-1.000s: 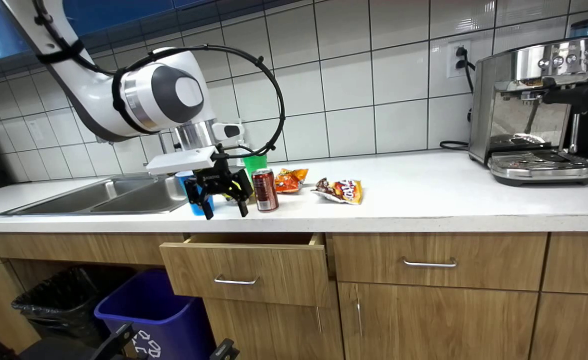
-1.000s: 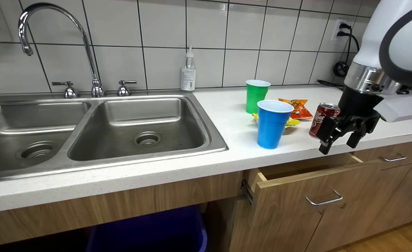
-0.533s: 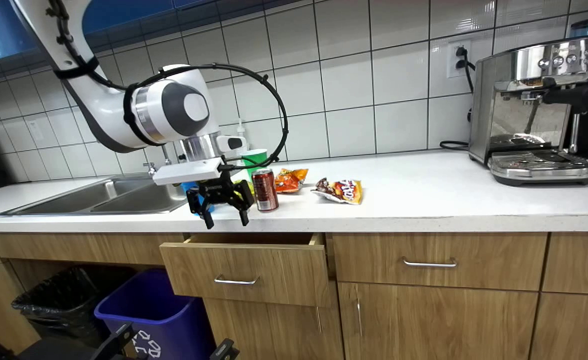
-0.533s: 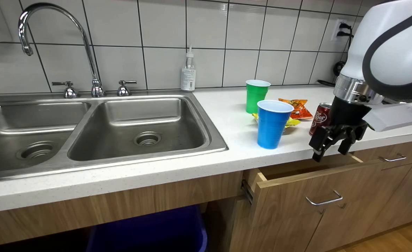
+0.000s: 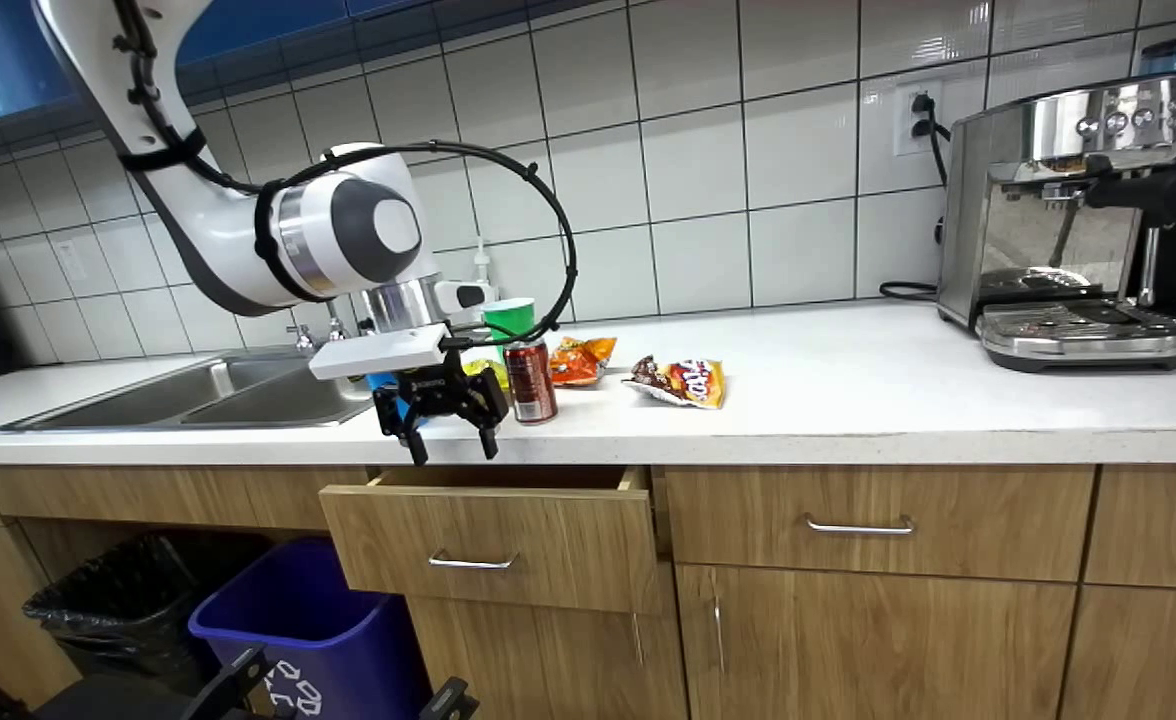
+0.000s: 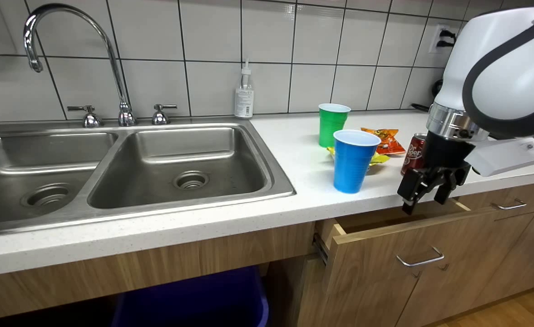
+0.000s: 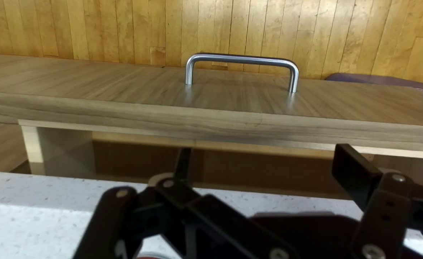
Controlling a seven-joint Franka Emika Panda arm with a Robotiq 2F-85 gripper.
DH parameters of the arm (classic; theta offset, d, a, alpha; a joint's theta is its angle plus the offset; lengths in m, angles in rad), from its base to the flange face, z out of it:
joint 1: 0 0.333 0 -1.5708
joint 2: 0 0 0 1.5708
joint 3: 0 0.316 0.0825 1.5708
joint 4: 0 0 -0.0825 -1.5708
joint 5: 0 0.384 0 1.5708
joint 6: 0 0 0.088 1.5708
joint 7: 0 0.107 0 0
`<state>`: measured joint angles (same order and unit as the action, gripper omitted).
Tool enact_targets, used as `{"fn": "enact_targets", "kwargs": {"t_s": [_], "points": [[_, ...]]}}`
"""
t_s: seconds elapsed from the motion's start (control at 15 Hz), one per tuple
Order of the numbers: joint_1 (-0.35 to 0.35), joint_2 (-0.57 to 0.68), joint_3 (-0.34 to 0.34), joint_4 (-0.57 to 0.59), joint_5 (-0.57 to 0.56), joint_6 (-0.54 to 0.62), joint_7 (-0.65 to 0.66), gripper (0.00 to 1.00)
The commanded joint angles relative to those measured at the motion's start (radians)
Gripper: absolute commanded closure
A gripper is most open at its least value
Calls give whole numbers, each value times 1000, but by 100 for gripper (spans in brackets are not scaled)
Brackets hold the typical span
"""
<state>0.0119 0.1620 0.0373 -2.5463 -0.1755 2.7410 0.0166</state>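
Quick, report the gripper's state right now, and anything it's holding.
Gripper: open, jaws standing wide apart, holding nothing.

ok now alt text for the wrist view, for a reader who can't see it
An open, empty Robotiq gripper appears over a partly open wood-grain drawer. The drawer's metal bar handle shows above it in the picture, with wood-plank floor at the top and speckled white countertop along the bottom.
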Motion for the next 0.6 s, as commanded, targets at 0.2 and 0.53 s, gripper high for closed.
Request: {"fn": "enact_targets", "kwargs": {"t_s": [0.2,0.53], "points": [[12,-1,-12,2,7,-3,-6,0],[24,23,-28,6,-35,27,15,0]]}}
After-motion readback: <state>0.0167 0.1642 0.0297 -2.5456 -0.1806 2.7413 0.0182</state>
